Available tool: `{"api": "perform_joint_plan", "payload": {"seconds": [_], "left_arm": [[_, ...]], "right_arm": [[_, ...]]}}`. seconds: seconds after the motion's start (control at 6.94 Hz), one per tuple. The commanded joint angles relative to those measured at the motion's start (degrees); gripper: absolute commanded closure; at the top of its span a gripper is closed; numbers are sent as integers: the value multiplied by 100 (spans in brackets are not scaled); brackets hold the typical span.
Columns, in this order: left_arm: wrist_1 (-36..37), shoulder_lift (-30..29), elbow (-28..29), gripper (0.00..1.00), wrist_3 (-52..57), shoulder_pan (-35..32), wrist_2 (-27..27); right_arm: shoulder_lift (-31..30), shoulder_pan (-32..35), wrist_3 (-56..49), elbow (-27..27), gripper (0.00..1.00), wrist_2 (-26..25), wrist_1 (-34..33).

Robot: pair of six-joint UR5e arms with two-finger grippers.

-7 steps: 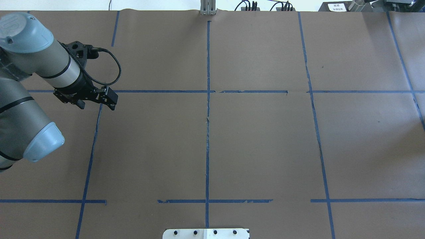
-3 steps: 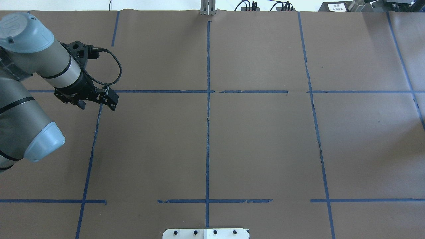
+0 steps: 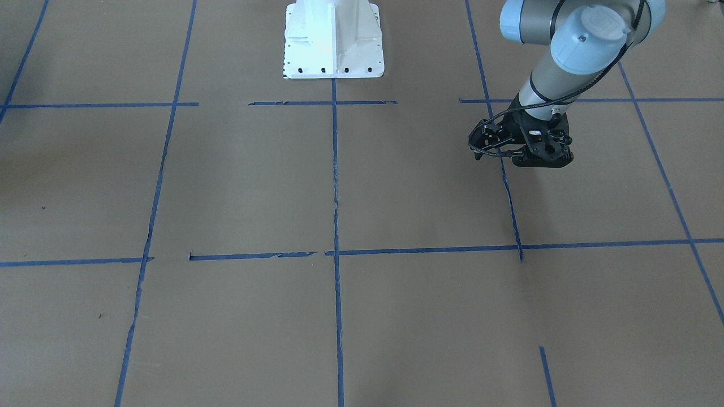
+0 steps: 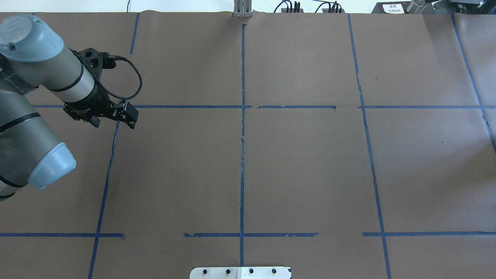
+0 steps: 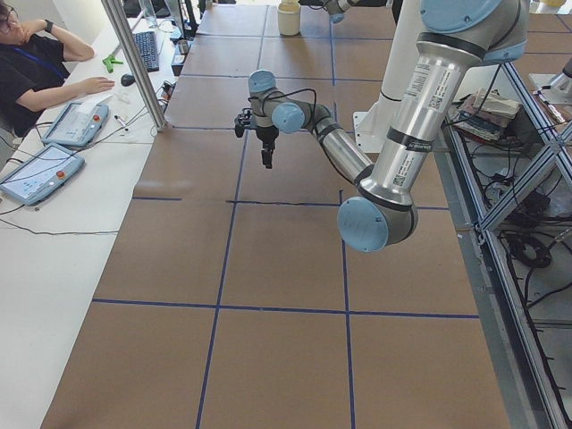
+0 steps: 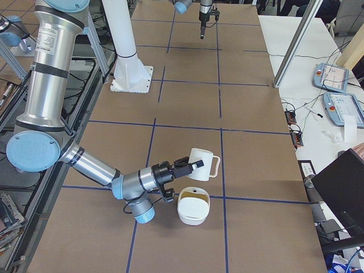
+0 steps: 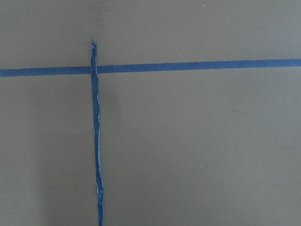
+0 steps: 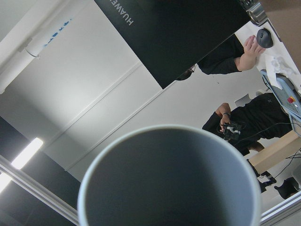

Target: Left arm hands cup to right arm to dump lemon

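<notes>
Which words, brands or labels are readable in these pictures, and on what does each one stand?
"HUAWEI": on the black panel seen by the right wrist camera.
White sign at the overhead view's top right: too small to read.
Stickers on the left arm: too small to read.

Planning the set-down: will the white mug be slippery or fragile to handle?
Likely slippery: the cup looks glossy and smooth. Probably rigid but chip-prone, as it seems to be ceramic. Light at present, since the right wrist view shows it empty.
</notes>
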Motion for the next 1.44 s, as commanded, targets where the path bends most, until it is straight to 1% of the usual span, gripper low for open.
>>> {"api": "perform_joint_plan", "payload": {"seconds": [0.0,0.29,0.58,0.72,0.86,1.01,1.15,1.3], "left_arm": [[9,-27,0,0,0,0,2],[9,-36,0,0,-9,0,-7],[0,-36,0,0,0,0,-7],[0,-36,26,0,0,0,-7],[0,-36,35,0,0,0,-7],[9,-36,9,0,0,0,-7],[9,-36,9,0,0,0,-7],[9,-28,-9,0,-9,0,-7]], "right_arm": [[-1,-1,-157,9,77,56,-79],[-71,7,-1583,79,77,397,-623],[-238,7,-2595,62,77,679,-651],[-317,7,-3323,62,78,785,-721],[-335,7,-3983,114,79,908,-1044],[-336,7,-4416,149,79,961,-1317],[-362,25,-4934,289,80,1171,-1554],[-449,25,-5591,316,81,1242,-1583]]}}
